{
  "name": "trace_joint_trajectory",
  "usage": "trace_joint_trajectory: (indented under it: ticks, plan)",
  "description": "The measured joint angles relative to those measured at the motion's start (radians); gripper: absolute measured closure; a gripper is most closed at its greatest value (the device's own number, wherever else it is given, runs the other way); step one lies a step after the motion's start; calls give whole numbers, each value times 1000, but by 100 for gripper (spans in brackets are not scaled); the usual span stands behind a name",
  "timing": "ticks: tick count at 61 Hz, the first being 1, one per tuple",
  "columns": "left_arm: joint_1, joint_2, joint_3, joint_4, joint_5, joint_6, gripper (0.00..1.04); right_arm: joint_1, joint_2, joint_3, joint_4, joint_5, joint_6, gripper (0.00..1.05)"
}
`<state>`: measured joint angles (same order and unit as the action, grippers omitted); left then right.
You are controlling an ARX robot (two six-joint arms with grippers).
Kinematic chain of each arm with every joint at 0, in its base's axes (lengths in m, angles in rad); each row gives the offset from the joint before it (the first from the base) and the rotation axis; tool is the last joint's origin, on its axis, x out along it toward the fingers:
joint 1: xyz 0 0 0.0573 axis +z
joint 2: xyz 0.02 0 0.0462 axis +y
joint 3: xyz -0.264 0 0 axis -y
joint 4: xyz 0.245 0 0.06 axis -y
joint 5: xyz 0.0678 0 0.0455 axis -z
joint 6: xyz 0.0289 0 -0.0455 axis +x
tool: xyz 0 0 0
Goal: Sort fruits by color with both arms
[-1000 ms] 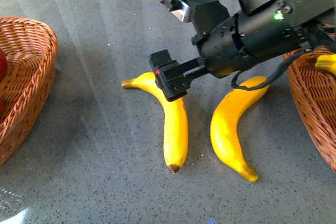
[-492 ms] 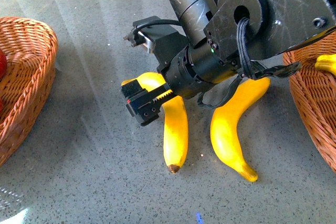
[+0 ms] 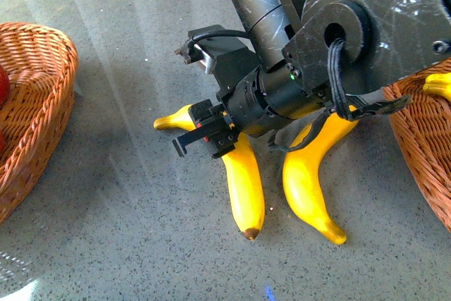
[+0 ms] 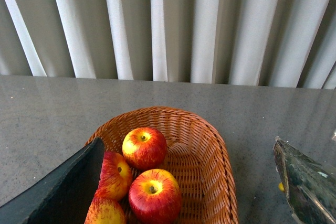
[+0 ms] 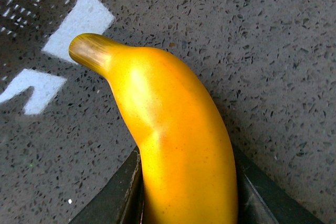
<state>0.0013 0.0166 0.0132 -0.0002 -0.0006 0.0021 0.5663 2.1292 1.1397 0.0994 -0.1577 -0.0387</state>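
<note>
Three long, curved, glossy yellow bananas are showing. Two are lying side by side on the grey speckled tabletop (image 3: 106, 202), and a third banana (image 3: 438, 86) is peeking from the right wicker basket (image 3: 416, 146). The black right gripper (image 3: 192, 130) is pinching the left banana (image 3: 248, 181) near its stem, while the right banana (image 3: 303, 174) is lying free. The left wicker basket (image 4: 202, 156) is holding four round red-and-yellow apples (image 4: 144, 148). The left gripper (image 4: 186, 148) is hanging spread wide.

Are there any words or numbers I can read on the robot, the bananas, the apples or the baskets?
No text can be read in any view.
Right arm: only scuffs and a green light, no writing.
Banana in the right tool, apples, baskets: plain, no stickers showing.
White patches on the table in the right wrist view: bright shapes, not letters.
</note>
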Motion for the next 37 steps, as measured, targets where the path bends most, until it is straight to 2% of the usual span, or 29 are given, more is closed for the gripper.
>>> trace_joint_trajectory:
  ticks: [10, 15, 21, 27, 31, 37]
  plan:
    - [0, 0, 0, 0, 0, 0, 9, -36, -126, -76, 74, -10, 63, 71]
    - [0, 0, 0, 0, 0, 0, 9, -87, -263, -138, 155, 13, 101, 71]
    - [0, 0, 0, 0, 0, 0, 9, -146, -386, -196, 182, 24, 124, 71]
    - [0, 0, 0, 0, 0, 0, 9, -238, -519, -280, 205, 29, 142, 71]
    - [0, 0, 0, 0, 0, 0, 9, -361, -623, -362, 209, 13, 158, 71]
    - [0, 0, 0, 0, 0, 0, 9, -500, -667, -423, 205, -16, 155, 71]
